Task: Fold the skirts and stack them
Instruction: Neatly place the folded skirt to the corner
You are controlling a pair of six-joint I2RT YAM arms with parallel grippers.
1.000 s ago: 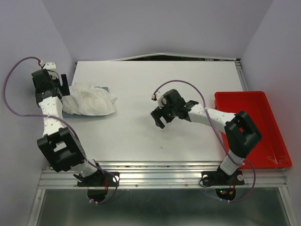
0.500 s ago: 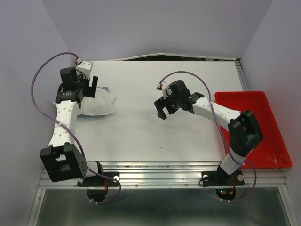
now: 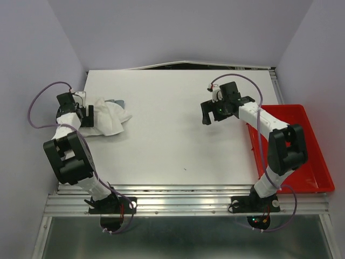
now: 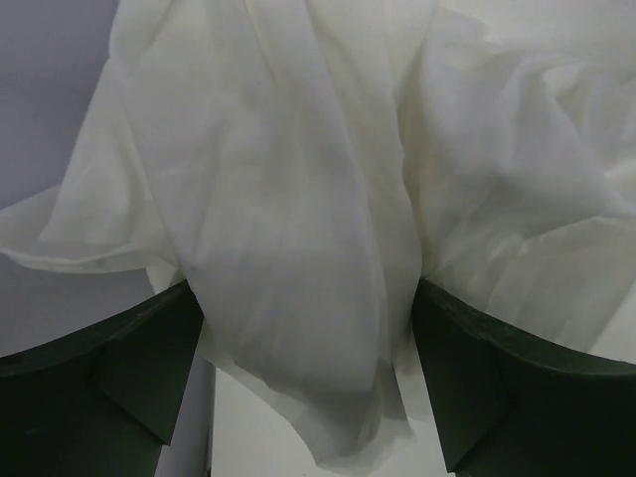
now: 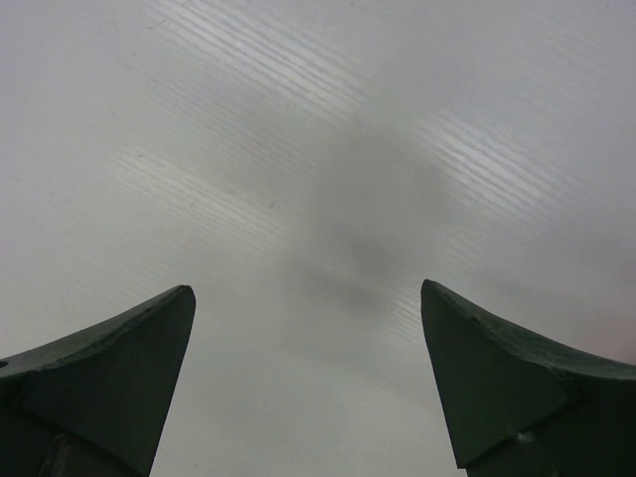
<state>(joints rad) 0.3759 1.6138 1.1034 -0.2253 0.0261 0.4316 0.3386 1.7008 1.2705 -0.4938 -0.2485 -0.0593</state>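
Red tray (image 3: 315, 156) sits nearest, well to the right of the white skirt (image 3: 108, 120), nothing visible in it. Right end effector (image 3: 211, 117) hangs over bare desk (image 3: 172, 151), also well right of the white skirt; its wrist view shows both fingers spread wide with only desk between them, so it holds nothing. Left end effector (image 3: 86, 114) is at the white skirt's left edge. Left wrist view: fingers (image 4: 129, 388) wide apart, thin crinkly cloth draped down between them, jaws not pinched on it. White skirt is a loose crumpled heap at the desk's left side, not flat. Denim skirt (image 3: 116, 102) shows only as a blue sliver just behind the white skirt's far edge, touching it, seemingly partly under it; can't tell how it's folded. Judgement: the step in hand is grabbing the white skirt to spread and fold it, task early, nothing stacked neatly. To do it well, close on one edge or the waistband, not a bunched wad. Lift low and pull clear of the denim so it isn't dragged. Bring the right arm over to take the opposite edge, since thin cloth will sag and collapse if held one-sided.
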